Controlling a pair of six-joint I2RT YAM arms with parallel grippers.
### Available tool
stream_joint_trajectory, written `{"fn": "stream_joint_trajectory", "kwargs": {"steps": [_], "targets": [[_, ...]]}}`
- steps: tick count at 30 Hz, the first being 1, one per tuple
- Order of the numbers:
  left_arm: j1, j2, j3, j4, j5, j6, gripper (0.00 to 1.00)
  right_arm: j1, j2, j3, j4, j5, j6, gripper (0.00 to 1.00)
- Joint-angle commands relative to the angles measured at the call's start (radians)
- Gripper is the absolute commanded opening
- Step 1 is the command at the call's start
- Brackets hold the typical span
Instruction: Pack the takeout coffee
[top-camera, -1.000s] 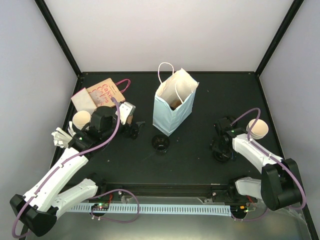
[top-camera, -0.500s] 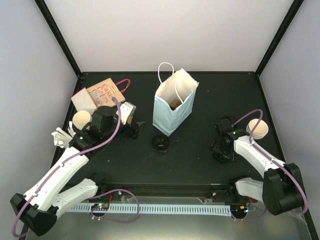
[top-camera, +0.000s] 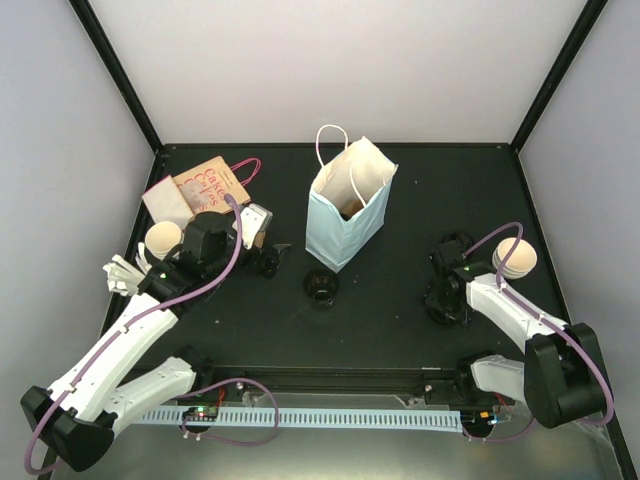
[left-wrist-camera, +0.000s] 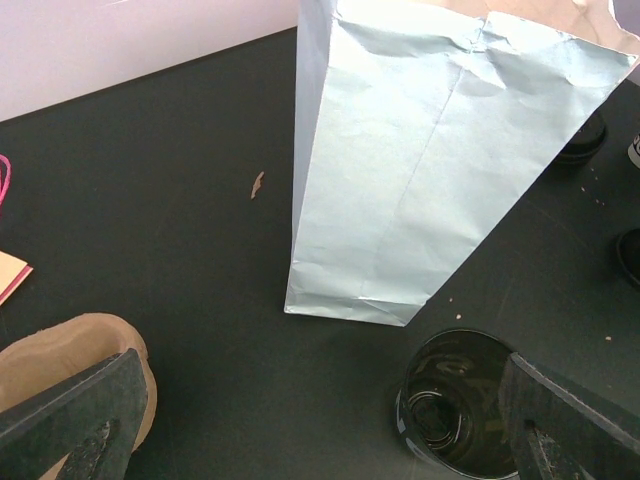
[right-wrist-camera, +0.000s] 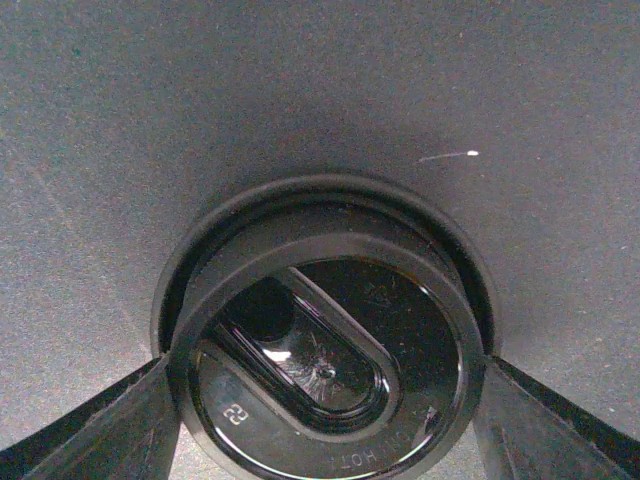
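The black lid is pinched at its rim by the right gripper out on the table's right side, presumably for capping the open cup (parked just in front of the blue bag). The left gripper is held spread wide beside that cup, probably to steady it.

The black table carries a pale blue paper bag standing ahead of the left gripper, an open black cup just beside one finger, and a black lid lying flat between the fingers of the right gripper.
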Motion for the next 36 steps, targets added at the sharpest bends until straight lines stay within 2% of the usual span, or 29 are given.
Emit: {"fn": "stream_joint_trajectory", "kwargs": {"steps": [1, 11, 18, 24, 30, 36], "targets": [[-0.001, 0.002, 0.001, 0.019, 0.013, 0.014, 0.99, -0.003, -0.004, -0.005, 0.021, -0.008, 0.007, 0.76], [-0.001, 0.005, 0.001, 0.019, 0.012, 0.014, 0.99, -0.003, -0.009, 0.018, 0.004, -0.013, -0.008, 0.75], [-0.001, 0.012, 0.002, 0.019, 0.013, 0.014, 0.99, 0.037, -0.087, 0.093, -0.011, -0.034, -0.069, 0.75], [-0.001, 0.022, 0.004, 0.016, 0.007, 0.015, 0.99, 0.208, -0.073, 0.202, -0.021, -0.037, -0.105, 0.73], [-0.001, 0.041, 0.022, 0.004, 0.010, -0.004, 0.99, 0.396, -0.060, 0.276, 0.042, -0.034, -0.121, 0.71], [0.003, 0.079, 0.073, -0.079, -0.066, -0.159, 0.99, 0.543, -0.066, 0.308, 0.109, 0.019, -0.169, 0.72]]}}
